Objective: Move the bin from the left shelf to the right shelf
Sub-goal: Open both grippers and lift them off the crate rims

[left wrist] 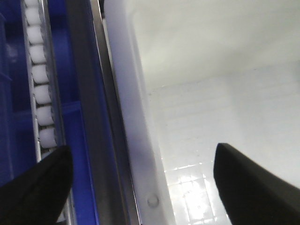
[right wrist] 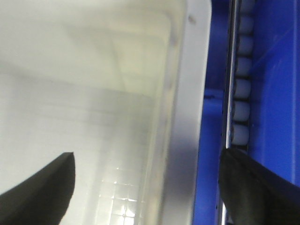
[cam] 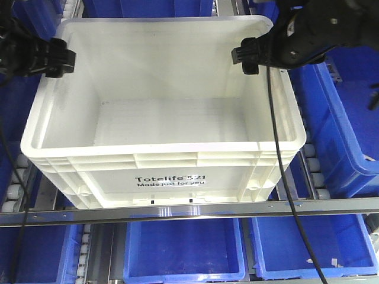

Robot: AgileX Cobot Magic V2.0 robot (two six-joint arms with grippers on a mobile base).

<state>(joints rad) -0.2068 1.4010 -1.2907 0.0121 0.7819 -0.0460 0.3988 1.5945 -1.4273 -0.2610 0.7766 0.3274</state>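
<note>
The white bin [cam: 148,158] with black "Totelife 521" print sits on the roller shelf, filling the middle of the front view, and holds nothing. My left gripper [cam: 61,59] hangs over the bin's left wall near the back. In the left wrist view it [left wrist: 145,187] is open, one black finger [left wrist: 42,187] outside and the other inside the white rim [left wrist: 136,140]. My right gripper [cam: 246,59] hovers at the right wall's back end. In the right wrist view it [right wrist: 145,187] is also open, astride the rim [right wrist: 183,140], not closed on it.
Blue bins stand to the right [cam: 337,118] and on the shelf below [cam: 183,248]. White rollers [cam: 15,189] run along both sides of the white tote. A metal rail [cam: 189,210] crosses in front of it. A black cable [cam: 275,148] hangs from the right arm across the tote.
</note>
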